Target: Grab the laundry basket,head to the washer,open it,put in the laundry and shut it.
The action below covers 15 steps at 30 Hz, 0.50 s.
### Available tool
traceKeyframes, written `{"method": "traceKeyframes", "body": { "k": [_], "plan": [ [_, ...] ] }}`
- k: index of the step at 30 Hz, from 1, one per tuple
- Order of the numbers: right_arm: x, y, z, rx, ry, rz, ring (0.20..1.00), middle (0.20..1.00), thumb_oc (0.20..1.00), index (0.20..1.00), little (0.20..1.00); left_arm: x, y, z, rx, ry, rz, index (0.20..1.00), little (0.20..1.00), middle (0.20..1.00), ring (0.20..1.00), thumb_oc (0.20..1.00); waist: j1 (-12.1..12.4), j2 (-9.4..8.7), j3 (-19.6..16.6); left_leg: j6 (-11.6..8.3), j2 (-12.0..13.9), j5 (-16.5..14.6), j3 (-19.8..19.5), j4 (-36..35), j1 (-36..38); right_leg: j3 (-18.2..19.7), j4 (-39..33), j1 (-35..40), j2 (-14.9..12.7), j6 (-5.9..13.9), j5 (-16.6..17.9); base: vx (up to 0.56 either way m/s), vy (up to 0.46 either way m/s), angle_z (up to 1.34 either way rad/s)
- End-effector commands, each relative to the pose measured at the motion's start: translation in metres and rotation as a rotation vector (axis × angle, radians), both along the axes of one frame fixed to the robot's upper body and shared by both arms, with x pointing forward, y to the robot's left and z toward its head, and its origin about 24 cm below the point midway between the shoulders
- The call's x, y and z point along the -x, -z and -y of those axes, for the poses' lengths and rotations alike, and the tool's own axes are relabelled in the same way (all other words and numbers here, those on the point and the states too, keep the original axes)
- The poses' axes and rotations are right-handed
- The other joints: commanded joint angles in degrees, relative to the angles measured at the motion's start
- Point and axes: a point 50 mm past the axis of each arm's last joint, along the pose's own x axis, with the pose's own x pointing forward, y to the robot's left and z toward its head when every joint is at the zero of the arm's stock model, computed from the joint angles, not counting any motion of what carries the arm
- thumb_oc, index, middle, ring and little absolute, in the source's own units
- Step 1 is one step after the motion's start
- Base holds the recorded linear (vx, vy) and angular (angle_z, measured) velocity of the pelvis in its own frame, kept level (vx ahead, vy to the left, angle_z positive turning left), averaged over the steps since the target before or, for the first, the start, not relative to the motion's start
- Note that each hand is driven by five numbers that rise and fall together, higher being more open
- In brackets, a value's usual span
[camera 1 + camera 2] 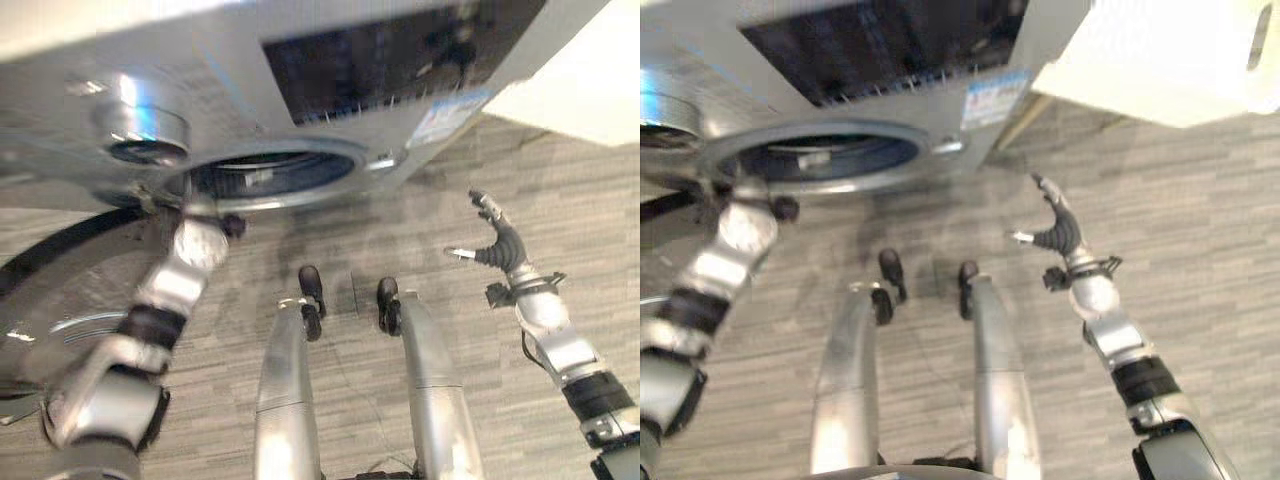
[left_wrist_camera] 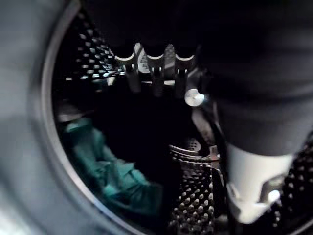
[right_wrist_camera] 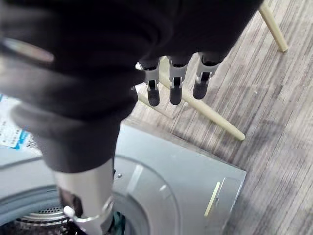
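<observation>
Head pair down on washer (image 1: 300, 90) (wrists close).

This looks like a home laundry corner. A silver front-loading washer (image 1: 330, 110) stands on grey wood-look plank flooring (image 1: 560, 200), with a dark control panel (image 1: 390, 55) across its front and a label sticker near its right edge. Its round door (image 1: 60, 300) hangs open to the left. Inside the perforated steel drum (image 2: 195, 205) lies teal laundry (image 2: 112, 176). To the right of the washer stands pale furniture (image 1: 1170, 60) on slim light legs (image 3: 215, 117).
</observation>
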Motion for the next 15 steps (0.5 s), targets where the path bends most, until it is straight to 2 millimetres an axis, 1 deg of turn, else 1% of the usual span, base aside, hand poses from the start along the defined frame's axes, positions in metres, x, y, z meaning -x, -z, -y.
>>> {"method": "traceKeyframes", "body": {
  "k": [1,2,4,6,7,8,9,10,11,13,14,15],
  "plan": [
    [0.007,0.017,-0.002,-0.047,0.006,-0.045,1.0,1.0,1.0,1.0,1.0,0.007,0.014,0.006,0.128,0.125,-0.033,1.0,1.0,1.0,1.0,1.0,0.5,0.51,-3.1,0.87,-1.2,-5.6,-2.0,-2.2,8.7,-0.6,-12.2,7.3,-1.0,3.93,6.6,-0.04,0.008,0.21],
    [0.011,0.023,0.001,-0.032,0.019,-0.067,1.0,1.0,1.0,1.0,1.0,0.016,0.028,0.006,0.16,0.14,-0.07,1.0,1.0,1.0,1.0,1.0,0.7,0.5,-3.0,0.77,-1.3,-5.3,-1.8,-4.0,10.2,-0.9,-14.0,9.0,-1.1,4.06,6.9,-0.03,0.007,0.33],
    [0.019,0.045,0.005,-0.041,0.049,-0.152,1.0,1.0,1.0,1.0,1.0,0.03,0.064,0.012,0.238,0.135,-0.171,1.0,1.0,1.0,1.0,1.0,1.1,0.36,-3.7,0.25,-2.1,-3.5,-2.0,-9.8,16.0,-1.7,-19.1,14.6,-1.4,4.57,8.3,0.0,0.0,0.21],
    [0.026,0.061,0.009,-0.051,0.074,-0.21,1.0,1.0,1.0,1.0,1.0,0.043,0.089,0.012,0.258,0.116,-0.253,1.0,1.0,1.0,1.0,1.0,1.5,0.27,-4.2,-0.06,-2.8,-1.7,-2.2,-15.0,21.2,-2.3,-23.5,19.5,-1.5,4.93,9.8,-0.02,-0.013,0.11],
    [0.029,0.068,0.01,-0.048,0.085,-0.239,1.0,1.0,1.0,1.0,1.0,0.05,0.1,0.013,0.291,0.116,-0.291,1.0,1.0,1.0,1.0,1.0,1.7,0.16,-4.4,-0.01,-3.2,1.3,-2.1,-18.6,23.6,-3.3,-27.0,22.1,-1.8,4.73,12.3,-0.05,-0.009,0.28],
    [0.033,0.075,0.01,-0.053,0.093,-0.264,1.0,1.0,1.0,1.0,1.0,0.056,0.112,0.013,0.302,0.106,-0.333,1.0,1.0,1.0,1.0,1.0,1.9,0.13,-4.7,-0.13,-3.5,2.0,-2.3,-21.6,26.8,-3.6,-29.7,25.2,-1.8,4.97,12.7,-0.02,-0.016,0.24],
    [0.036,0.081,0.011,-0.059,0.102,-0.286,1.0,1.0,1.0,1.0,1.0,0.061,0.121,0.013,0.305,0.099,-0.37,1.0,1.0,1.0,1.0,1.0,2.0,-0.02,-5.4,-0.26,-3.8,2.5,-2.3,-23.7,29.2,-3.9,-31.8,27.5,-1.9,5.14,13.2,0.06,-0.005,0.2],
    [0.036,0.081,0.011,-0.059,0.102,-0.286,1.0,1.0,1.0,1.0,1.0,0.061,0.121,0.013,0.305,0.099,-0.37,1.0,1.0,1.0,1.0,1.0,2.0,-0.02,-5.2,-0.27,-3.8,2.6,-2.4,-23.9,29.5,-3.9,-32.0,27.8,-1.9,5.14,13.3,0.1,-0.015,0.04],
    [0.043,0.095,0.011,-0.074,0.113,-0.346,1.0,1.0,1.0,1.0,1.0,0.073,0.141,0.014,0.328,0.087,-0.449,1.0,1.0,1.0,1.0,1.0,2.3,-0.29,-6.7,-0.61,-4.2,3.9,-2.7,-28.8,34.9,-4.5,-36.1,33.0,-1.8,5.76,14.4,0.1,-0.005,0.01],
    [0.051,0.108,0.01,-0.084,0.118,-0.405,1.0,1.0,1.0,1.0,1.0,0.082,0.155,0.013,0.319,0.071,-0.511,1.0,1.0,1.0,1.0,1.0,2.3,-0.6,-8.2,-0.89,-4.3,4.7,-2.7,-32.3,39.4,-4.9,-39.1,37.3,-1.8,6.08,15.2,0.15,0.008,0.04],
    [0.059,0.119,0.01,-0.086,0.122,-0.458,1.0,1.0,1.0,1.0,1.0,0.093,0.169,0.01,0.282,0.054,-0.574,1.0,1.0,1.0,1.0,1.0,2.3,-0.93,-10.4,-1.09,-4.3,5.2,-2.5,-35.7,43.4,-5.2,-42.8,41.4,-1.7,6.58,15.8,0.13,0.021,0.14],
    [0.059,0.119,0.01,-0.086,0.122,-0.458,1.0,1.0,1.0,1.0,1.0,0.093,0.169,0.01,0.282,0.054,-0.573,1.0,1.0,1.0,1.0,1.0,2.2,-0.93,-10.5,-1.08,-4.3,5.4,-2.6,-35.8,43.3,-5.2,-43.0,41.3,-1.7,6.58,16.0,0.13,0.036,0.2]
  ]
}}
